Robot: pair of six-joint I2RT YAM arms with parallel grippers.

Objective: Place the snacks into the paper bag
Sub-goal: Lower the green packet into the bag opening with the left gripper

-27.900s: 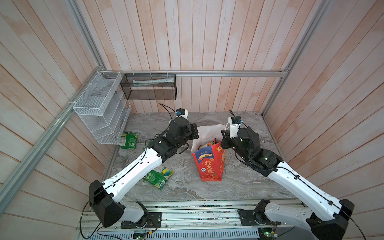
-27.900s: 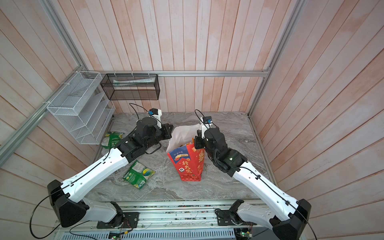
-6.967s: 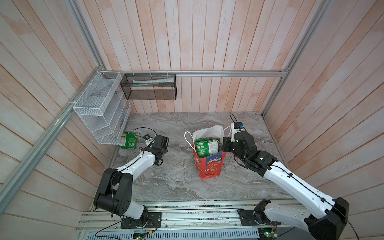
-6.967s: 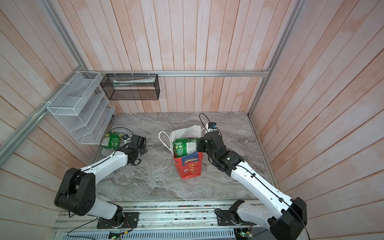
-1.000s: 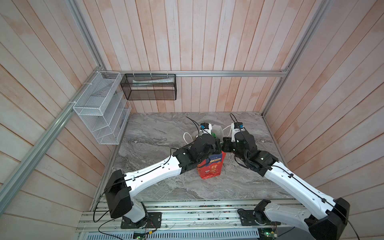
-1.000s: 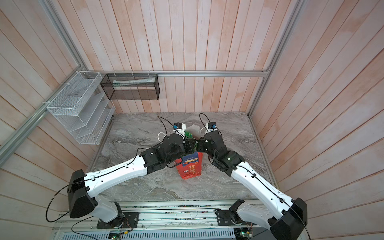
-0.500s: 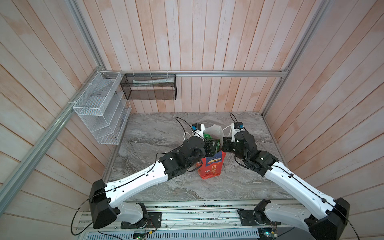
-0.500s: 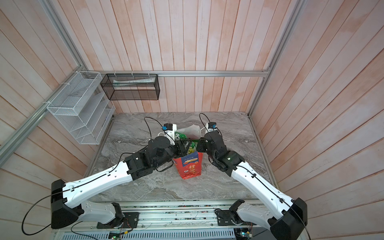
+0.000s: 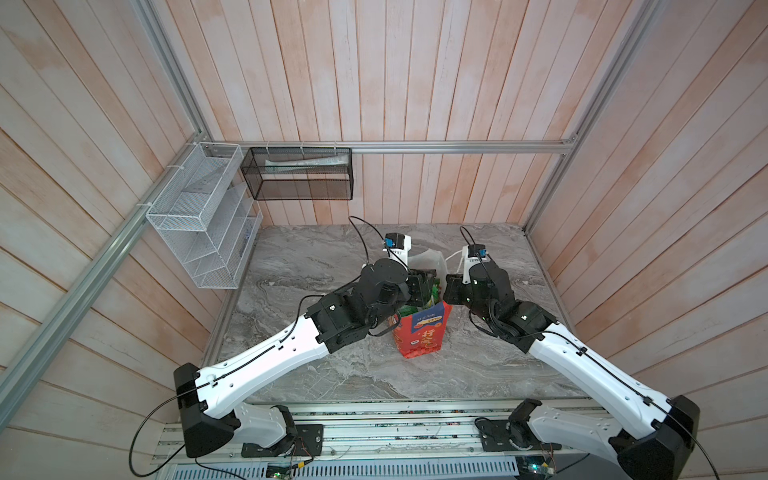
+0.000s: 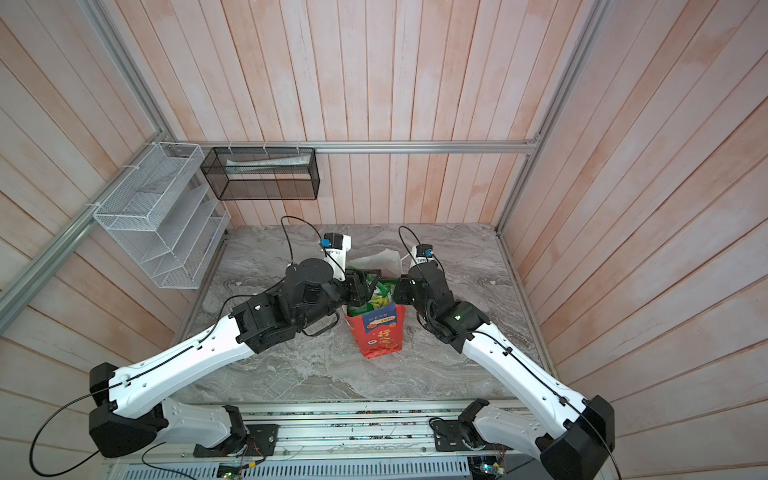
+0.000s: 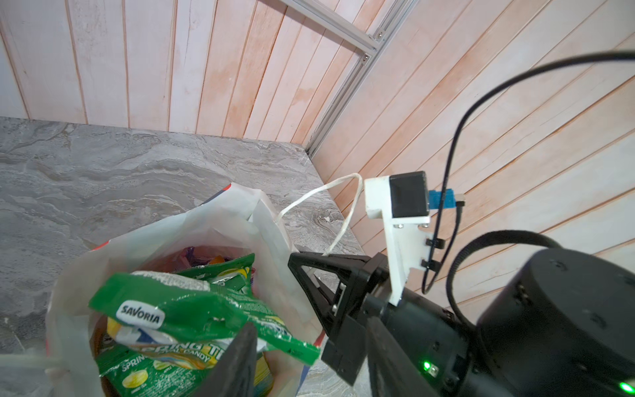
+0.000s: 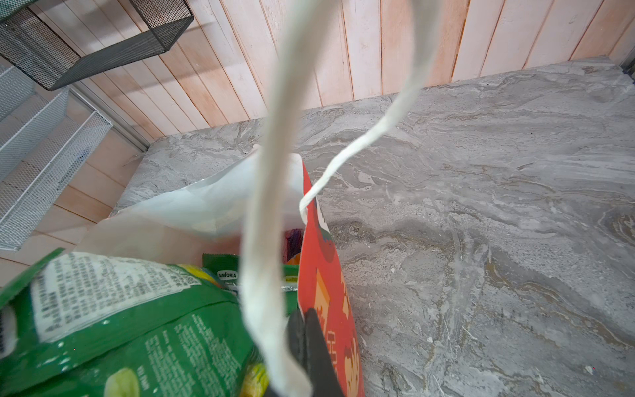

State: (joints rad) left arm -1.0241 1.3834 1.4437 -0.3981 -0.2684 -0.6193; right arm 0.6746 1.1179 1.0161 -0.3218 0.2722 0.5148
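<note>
1. The red paper bag (image 9: pixel 422 336) (image 10: pixel 380 332) stands upright near the middle of the marble tabletop (image 9: pixel 311 266). Its mouth is open and its white lining shows in both top views.

2. The right gripper (image 9: pixel 451 291) (image 12: pixel 305 330) has its jaws closed on the rim of the paper bag, on the wall nearest the right arm. In the right wrist view, 1 white cord handle (image 12: pixel 264 206) loops up directly in front of the closed fingers.

3. The left gripper (image 9: pixel 426 286) (image 10: pixel 363 286) hangs over the bag's mouth with its jaws apart. The left wrist view shows 1 finger (image 11: pixel 237 364) just beside the end of the green SAVORIA packet (image 11: pixel 178 312). Whether the finger touches the packet cannot be determined.

4. The green SAVORIA packet lies tilted across the top of the contents, at about rim level. A second green packet (image 11: pixel 147 374) lies beneath it. A purple packet (image 12: pixel 293 240) sits deeper inside, against the gripped wall.
</note>
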